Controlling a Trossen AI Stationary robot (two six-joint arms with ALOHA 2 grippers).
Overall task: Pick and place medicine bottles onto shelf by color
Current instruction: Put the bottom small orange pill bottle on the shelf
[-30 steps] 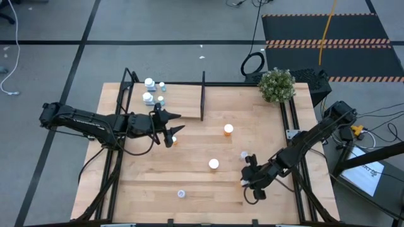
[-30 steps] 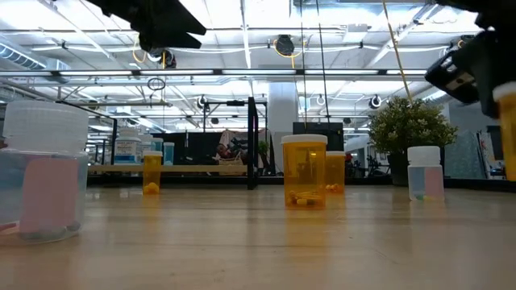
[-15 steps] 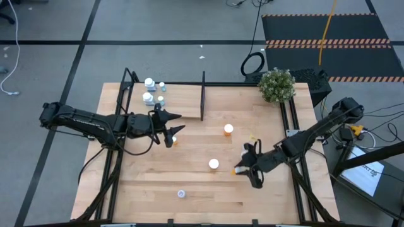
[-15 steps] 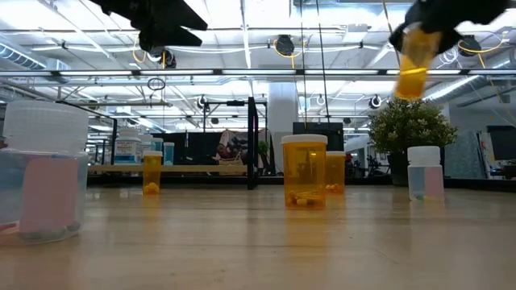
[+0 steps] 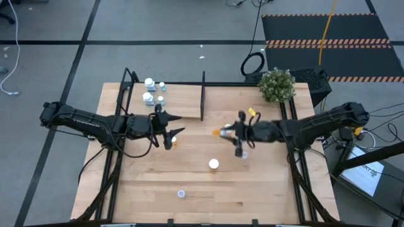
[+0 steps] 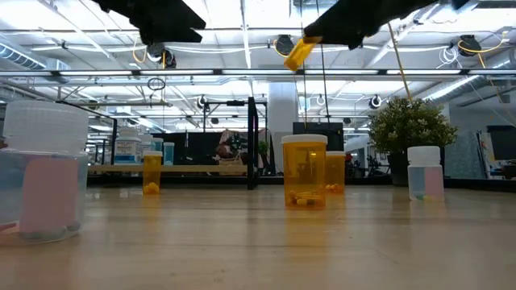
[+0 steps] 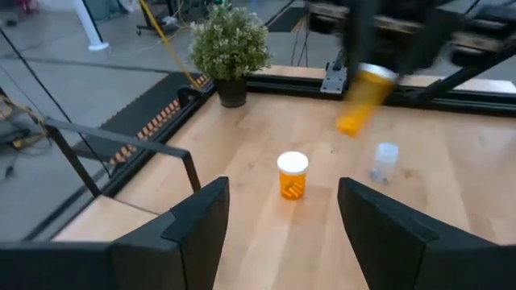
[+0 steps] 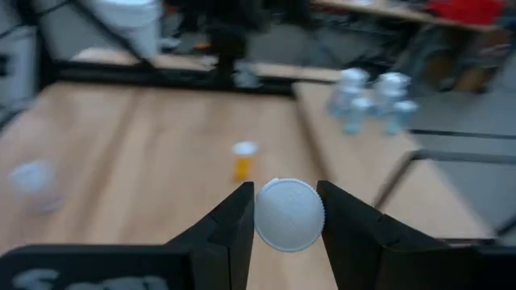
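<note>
Bottles: four pale blue (image 5: 148,82) on shelf (image 5: 183,94).

Wooden table (image 5: 189,189) with scattered medicine bottles (image 5: 214,164), shelf (image 5: 183,101).

My bench (image 5: 158,189) is a light plank top standing on a grey floor (image 5: 57,25) marked out with dark tape lines. Beyond my right tool, off the far corner, a small potted plant (image 5: 276,84) stands at the bench edge, and past it lies a black mat (image 5: 328,31) with orange-striped borders; a yellow cable (image 5: 326,28) runs across it. A coiled black cable (image 5: 253,64) rests on the floor nearby. Looking level across the bench, I see a wide hall with ceiling light strips (image 6: 234,20) and what may be shelving, though it is hard to tell.
</note>
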